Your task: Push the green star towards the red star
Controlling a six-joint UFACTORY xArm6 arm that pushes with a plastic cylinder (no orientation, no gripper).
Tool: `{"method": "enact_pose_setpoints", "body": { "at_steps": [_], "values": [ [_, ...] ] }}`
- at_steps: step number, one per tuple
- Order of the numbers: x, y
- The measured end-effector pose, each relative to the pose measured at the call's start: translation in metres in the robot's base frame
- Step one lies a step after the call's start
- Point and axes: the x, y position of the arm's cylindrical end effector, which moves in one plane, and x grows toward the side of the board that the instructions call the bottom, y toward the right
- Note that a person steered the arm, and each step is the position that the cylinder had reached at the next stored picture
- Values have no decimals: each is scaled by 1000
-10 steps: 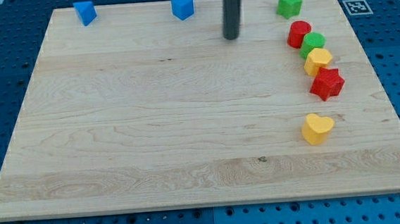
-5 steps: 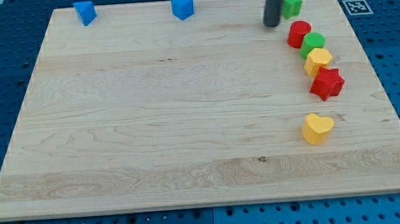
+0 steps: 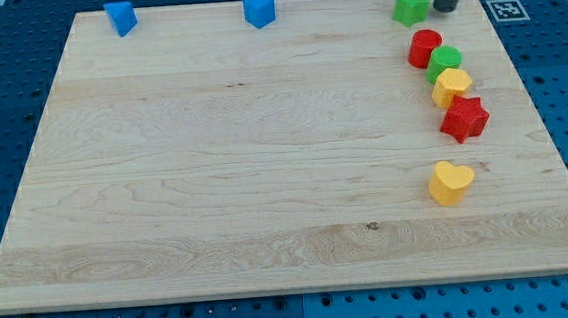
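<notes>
Inspected from the view's left. Two blue blocks [image 3: 121,17] [image 3: 259,7] noted far to the left of my tip, along the counter's [image 3: 214,164] top edge.

Green star [image 3: 411,6] found just left of my tip [image 3: 446,8], near but apparently not touching. Judged light, rigid and free-sliding on smooth wood; liable to spin if struck off-centre. No hold possible: no hand fitted, only a plain rod, so neither apart nor clamped applies. Contact best made on the star's top face, pushing toward the view's bottom.

Below my tip, a touching chain: red round block [image 3: 424,47], green round block [image 3: 446,60], yellow block [image 3: 451,86], red star [image 3: 464,118]. Yellow heart [image 3: 451,181] lower, apart.

Square printed marker [image 3: 505,9] right of my tip; no legible writing, no brands.
</notes>
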Motion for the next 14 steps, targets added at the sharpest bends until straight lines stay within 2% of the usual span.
{"method": "enact_pose_setpoints", "body": {
  "at_steps": [1, 3, 5, 8, 11, 14],
  "values": [
    [0, -35],
    [0, -45],
    [-20, -50],
    [-20, -110],
    [47, -129],
    [127, -181]
  ]
}}
